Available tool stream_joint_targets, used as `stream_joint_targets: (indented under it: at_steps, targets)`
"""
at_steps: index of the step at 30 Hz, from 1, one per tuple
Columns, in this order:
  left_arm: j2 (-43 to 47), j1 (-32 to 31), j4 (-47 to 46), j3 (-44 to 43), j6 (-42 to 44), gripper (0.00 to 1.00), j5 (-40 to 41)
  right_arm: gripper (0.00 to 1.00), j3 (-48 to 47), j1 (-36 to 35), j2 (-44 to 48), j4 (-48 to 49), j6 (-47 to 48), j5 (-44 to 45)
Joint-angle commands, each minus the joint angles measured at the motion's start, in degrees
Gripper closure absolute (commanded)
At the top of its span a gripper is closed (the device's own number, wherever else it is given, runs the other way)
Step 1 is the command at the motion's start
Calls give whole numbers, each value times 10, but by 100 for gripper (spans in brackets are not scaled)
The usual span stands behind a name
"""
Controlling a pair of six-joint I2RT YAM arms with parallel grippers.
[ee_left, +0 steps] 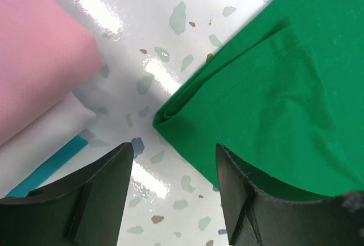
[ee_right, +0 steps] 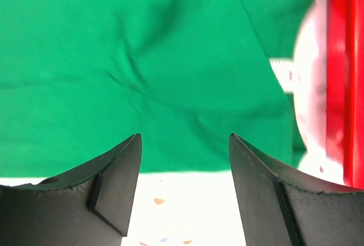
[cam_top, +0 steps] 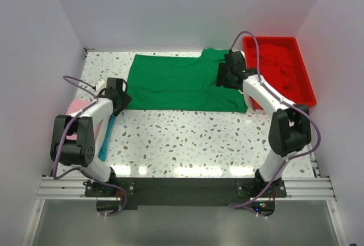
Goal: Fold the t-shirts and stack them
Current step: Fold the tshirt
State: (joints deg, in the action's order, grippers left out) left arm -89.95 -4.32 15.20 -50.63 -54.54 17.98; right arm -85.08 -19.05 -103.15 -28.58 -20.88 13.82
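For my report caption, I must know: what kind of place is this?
Probably a robot test cell: plain white walls enclose a speckled table, two arms are bolted to its metal rail, and a green t-shirt lies spread.

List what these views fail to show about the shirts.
- Pink t-shirt: top view, the left arm covers most; left wrist view cuts it at the edge.
- Red t-shirt: top view, blends into the red tray; folds unreadable.
- Green t-shirt: top view, the right arm covers part of its right end.
- White and teal cloth by the pink one: too little shows to identify.
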Motion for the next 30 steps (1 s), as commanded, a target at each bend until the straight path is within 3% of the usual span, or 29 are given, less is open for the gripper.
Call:
stream_joint_targets:
  at_steps: [1, 5, 10, 23, 28, 30]
  targets:
    - [-25, 7, -46, 4, -15, 36, -8, 34, 83, 9, 38, 15, -44, 0]
    - [-57, 7, -64, -7, -21, 38, -11, 34, 185, 46, 80, 44, -58, -34]
    - [-88, 8, -77, -14, -35, 41, -16, 34, 240, 86, 94, 77, -68, -71]
    - [-129, 12, -76, -17, -40, 78, -10, 35, 262, 133, 66, 99, -76, -59]
    - [-124, 21, -58, -15, -42, 98, -1, 43, 270, 157, 76, 99, -75, -60]
    - [-122, 26, -50, -15, -43, 100, 1, 48, 272, 161, 90, 95, -73, -57]
